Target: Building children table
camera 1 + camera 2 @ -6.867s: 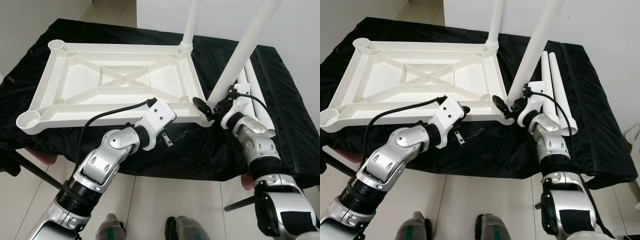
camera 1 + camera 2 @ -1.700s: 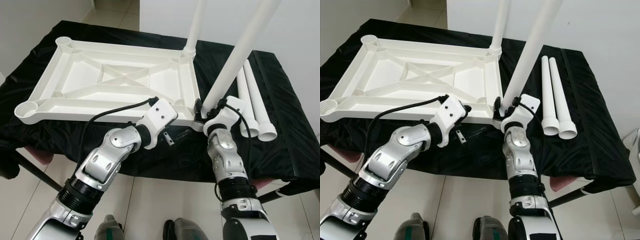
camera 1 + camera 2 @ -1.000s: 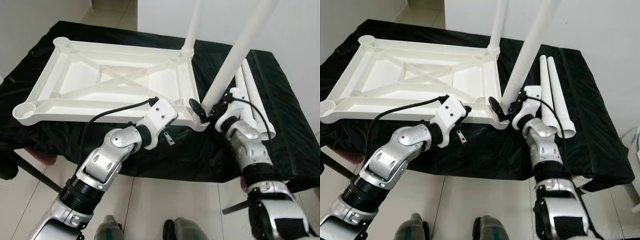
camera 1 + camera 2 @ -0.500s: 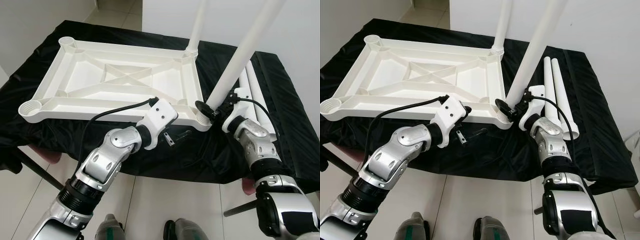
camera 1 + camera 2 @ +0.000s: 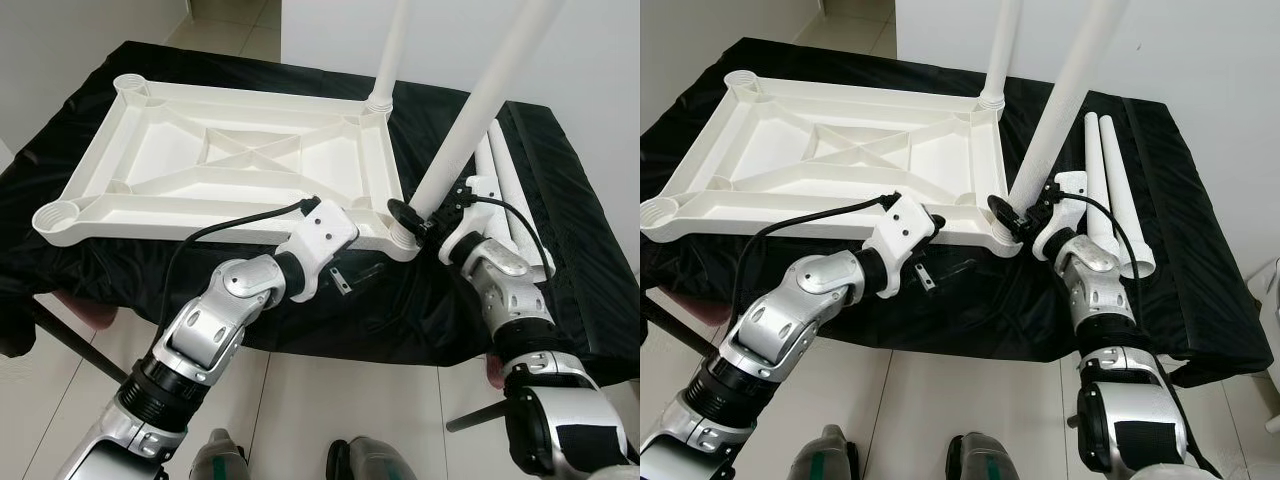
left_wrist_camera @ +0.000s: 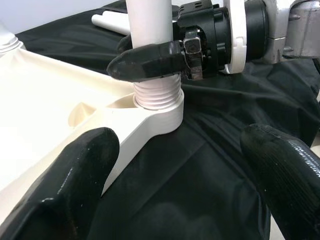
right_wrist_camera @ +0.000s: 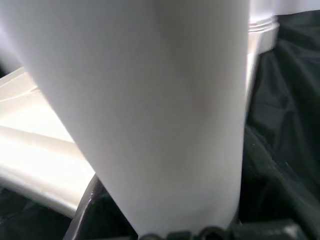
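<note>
Two white legs already stand up from an upturned white tabletop [image 5: 220, 165] that lies on a bench draped in black cloth [image 5: 590, 250]. One leg [image 5: 390, 55] rises from the far right corner socket; the other, the near leg [image 5: 470, 120], leans slightly as it rises from the near right corner socket [image 6: 159, 112], with its threaded end showing just above the socket rim. The right hand [image 5: 418, 218] pinches this near leg just above the socket, one black finger [image 6: 145, 62] wrapped across the front of it. The left hand [image 5: 345, 275] hangs at the bench's front edge, just below the tabletop's near rim, its two fingers [image 6: 65, 185] spread wide apart with nothing between them, facing the same socket. Two more loose legs [image 5: 1105, 190] lie side by side on the cloth to the right of the tabletop, beyond the right arm. Both near left and far left corner sockets stand open.
</note>
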Controlling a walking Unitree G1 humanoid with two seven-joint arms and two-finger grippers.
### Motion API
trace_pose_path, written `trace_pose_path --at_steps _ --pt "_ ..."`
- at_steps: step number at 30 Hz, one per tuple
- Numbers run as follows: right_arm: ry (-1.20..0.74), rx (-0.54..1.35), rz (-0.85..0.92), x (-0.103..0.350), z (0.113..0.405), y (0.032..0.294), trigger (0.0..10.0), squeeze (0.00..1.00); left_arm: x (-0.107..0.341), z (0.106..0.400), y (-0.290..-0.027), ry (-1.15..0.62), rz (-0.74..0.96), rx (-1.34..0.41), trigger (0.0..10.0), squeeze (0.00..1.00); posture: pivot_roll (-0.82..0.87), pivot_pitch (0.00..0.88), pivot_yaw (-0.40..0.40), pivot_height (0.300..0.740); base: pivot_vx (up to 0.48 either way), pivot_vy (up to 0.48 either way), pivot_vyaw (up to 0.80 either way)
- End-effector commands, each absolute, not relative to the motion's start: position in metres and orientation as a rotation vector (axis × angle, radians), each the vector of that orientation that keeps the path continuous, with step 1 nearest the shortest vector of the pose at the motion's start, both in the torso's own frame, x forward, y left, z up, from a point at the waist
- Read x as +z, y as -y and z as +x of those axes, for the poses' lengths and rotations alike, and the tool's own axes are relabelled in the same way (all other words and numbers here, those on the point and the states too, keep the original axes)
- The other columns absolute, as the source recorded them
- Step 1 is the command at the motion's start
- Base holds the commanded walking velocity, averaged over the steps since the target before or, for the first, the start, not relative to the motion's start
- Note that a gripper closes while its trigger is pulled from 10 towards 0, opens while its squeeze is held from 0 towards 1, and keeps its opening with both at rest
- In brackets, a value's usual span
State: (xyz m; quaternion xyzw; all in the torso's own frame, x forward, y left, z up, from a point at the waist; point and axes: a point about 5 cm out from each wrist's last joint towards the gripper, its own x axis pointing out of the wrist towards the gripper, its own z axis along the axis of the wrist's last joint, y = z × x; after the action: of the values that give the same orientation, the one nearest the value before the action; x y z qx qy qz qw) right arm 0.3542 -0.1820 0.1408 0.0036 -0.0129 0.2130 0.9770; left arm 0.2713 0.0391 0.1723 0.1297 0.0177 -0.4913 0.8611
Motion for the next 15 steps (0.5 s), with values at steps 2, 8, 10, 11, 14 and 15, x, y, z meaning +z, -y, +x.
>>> trace_pose_path --at_steps 2,8,10,11,14,15 --pt "0.035 0.308 0.054 0.144 0.352 0.181 10.0 0.00 0.170 0.264 -0.035 -0.054 0.262 -1.094 10.0 0.00 -0.03 0.001 -0.049 0.740 0.000 0.000 0.00" --pt "0.055 0.176 0.064 0.146 0.348 0.178 10.0 0.00 0.169 0.264 -0.035 -0.055 0.262 -1.097 10.0 0.00 -0.03 0.000 -0.051 0.740 0.000 0.000 0.00" --pt "0.061 0.129 0.067 0.145 0.346 0.177 10.0 0.00 0.169 0.263 -0.035 -0.056 0.262 -1.098 10.0 0.00 -0.02 0.000 -0.053 0.740 0.000 0.000 0.00" --pt "0.061 0.129 0.067 0.145 0.346 0.177 10.0 0.00 0.169 0.263 -0.035 -0.056 0.262 -1.098 10.0 0.00 -0.02 0.000 -0.053 0.740 0.000 0.000 0.00" --pt "0.062 0.000 0.075 0.142 0.334 0.171 10.0 0.00 0.168 0.262 -0.035 -0.058 0.262 -1.099 10.0 0.00 -0.02 0.000 -0.055 0.740 0.000 0.000 0.00" --pt "0.062 0.000 0.075 0.142 0.334 0.171 10.0 0.00 0.168 0.262 -0.035 -0.058 0.262 -1.099 10.0 0.00 -0.02 0.000 -0.055 0.740 0.000 0.000 0.00"
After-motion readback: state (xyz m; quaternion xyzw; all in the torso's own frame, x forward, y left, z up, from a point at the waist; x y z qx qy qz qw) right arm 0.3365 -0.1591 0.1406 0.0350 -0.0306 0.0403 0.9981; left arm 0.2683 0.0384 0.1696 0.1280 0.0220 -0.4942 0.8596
